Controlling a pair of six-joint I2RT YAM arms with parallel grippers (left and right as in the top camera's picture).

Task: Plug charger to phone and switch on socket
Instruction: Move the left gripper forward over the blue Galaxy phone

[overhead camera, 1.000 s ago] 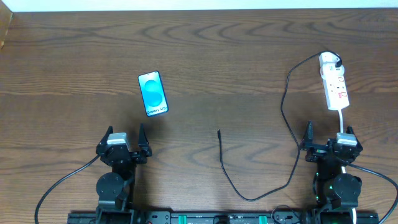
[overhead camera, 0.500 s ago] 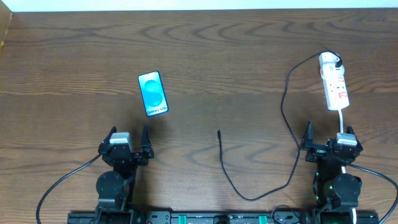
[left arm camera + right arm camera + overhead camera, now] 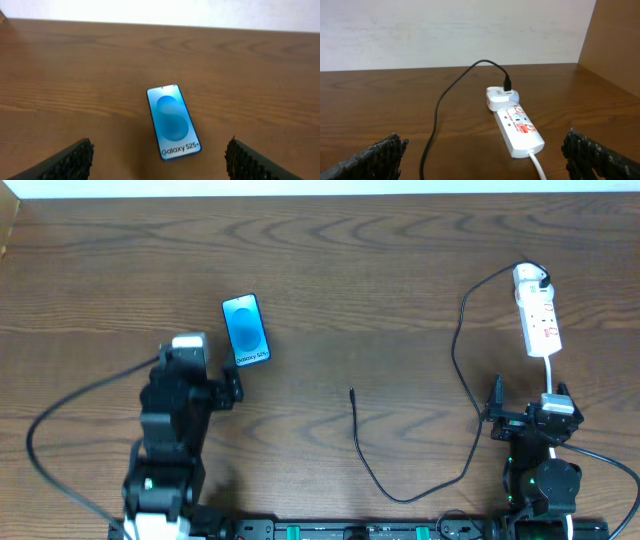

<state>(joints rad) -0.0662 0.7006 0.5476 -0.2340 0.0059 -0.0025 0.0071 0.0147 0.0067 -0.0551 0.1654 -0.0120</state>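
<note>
The charger (image 3: 357,442), a long thin black cable with a small plug at its free end, looks light and limp. I judge it will sag and twist unless I pinch it just behind that plug.

My left tool (image 3: 198,370) hovers just left of the phone (image 3: 246,330), near its "Galaxy" end, with its jaws wide and holding nothing. The phone is a slim black-edged smartphone with a bright blue screen, lying flat on the brown wooden worktop (image 3: 400,260). Its glass looks slippery and it sits low, so bracing its long edges seems the safest hold.

The plug tip (image 3: 352,393) rests to the phone's right, well apart from it. Far to the phone's right, the socket (image 3: 540,320), a narrow white power strip with red markings, takes the cable's other end. My right tool (image 3: 528,398), also far to the phone's right, stands wide and empty.
</note>
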